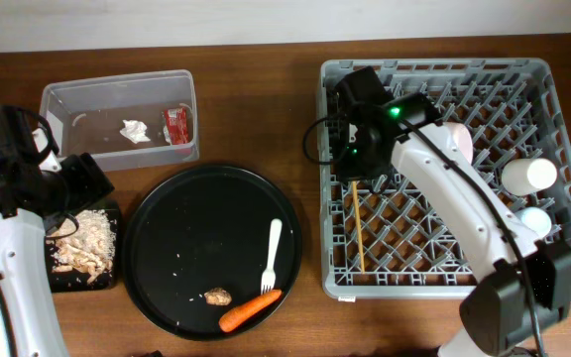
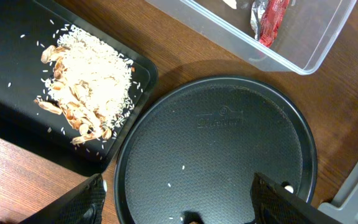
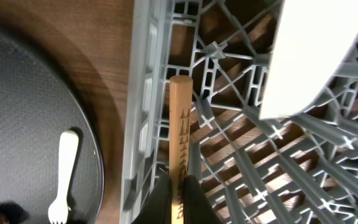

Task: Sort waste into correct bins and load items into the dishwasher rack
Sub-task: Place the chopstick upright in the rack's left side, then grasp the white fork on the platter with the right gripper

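Toward nine o'clock on the table, the left gripper point(image 2: 182, 202) hangs with its jaws spread wide, holding nothing. The beige food scraps point(image 2: 89, 81) lie at six o'clock of it in the shallow black tray point(image 2: 5, 81), and the clear tub point(image 1: 77, 99) with the red wrapper point(image 2: 271, 22) sits at one o'clock. The fork point(image 1: 272, 253), brown lump point(image 1: 217, 296) and carrot point(image 1: 251, 310) rest on the round black tray point(image 1: 196, 228). Over the nine o'clock side of the dishwasher rack point(image 1: 563, 89), the right gripper point(image 3: 178, 200) is pinched onto the wooden chopstick point(image 3: 179, 124). Seen from overhead, the chopstick runs from the fingertips toward six o'clock across the grid.
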Robot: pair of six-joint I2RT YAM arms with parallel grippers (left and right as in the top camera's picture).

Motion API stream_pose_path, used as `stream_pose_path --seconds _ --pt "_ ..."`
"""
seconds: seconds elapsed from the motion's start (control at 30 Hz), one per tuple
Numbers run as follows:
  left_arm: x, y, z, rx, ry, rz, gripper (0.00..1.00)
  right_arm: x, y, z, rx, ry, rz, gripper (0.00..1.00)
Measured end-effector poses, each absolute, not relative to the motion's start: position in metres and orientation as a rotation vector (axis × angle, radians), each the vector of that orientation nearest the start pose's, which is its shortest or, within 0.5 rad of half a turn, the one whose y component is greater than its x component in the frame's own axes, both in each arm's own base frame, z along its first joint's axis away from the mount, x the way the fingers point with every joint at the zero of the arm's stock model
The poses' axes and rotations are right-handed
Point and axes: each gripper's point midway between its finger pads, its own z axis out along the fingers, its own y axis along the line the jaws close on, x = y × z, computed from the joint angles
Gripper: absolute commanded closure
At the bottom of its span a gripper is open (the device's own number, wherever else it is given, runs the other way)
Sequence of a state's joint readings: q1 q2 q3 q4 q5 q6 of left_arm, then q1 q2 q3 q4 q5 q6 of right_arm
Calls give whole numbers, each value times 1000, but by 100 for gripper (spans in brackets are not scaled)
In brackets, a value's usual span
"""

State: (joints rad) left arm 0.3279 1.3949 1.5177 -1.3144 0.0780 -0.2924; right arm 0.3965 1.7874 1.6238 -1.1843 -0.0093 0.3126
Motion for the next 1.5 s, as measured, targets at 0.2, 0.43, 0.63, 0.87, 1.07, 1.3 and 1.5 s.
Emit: stream_pose_path --seconds 0.2,0.43,0.63,0.87,1.07,1.3,1.5 --pt "288 84 235 -823 2637 -99 26 355 163 114 -140 3010 154 87" --pt "288 84 235 -823 2637 -99 26 366 174 102 -148 2989 178 60" --pt "288 84 235 -823 2637 -98 25 345 171 104 -75 3074 147 59" --pt "288 84 235 -823 2636 -99 25 289 266 121 -328 3025 231 57" --pt "288 84 235 -823 2636 -99 26 240 315 106 -397 3057 237 57" --pt "287 84 235 -825 2640 -99 26 217 320 51 -302 3190 71 45" --pt "287 84 235 -825 2640 -99 26 199 305 2 -156 3268 23 46"
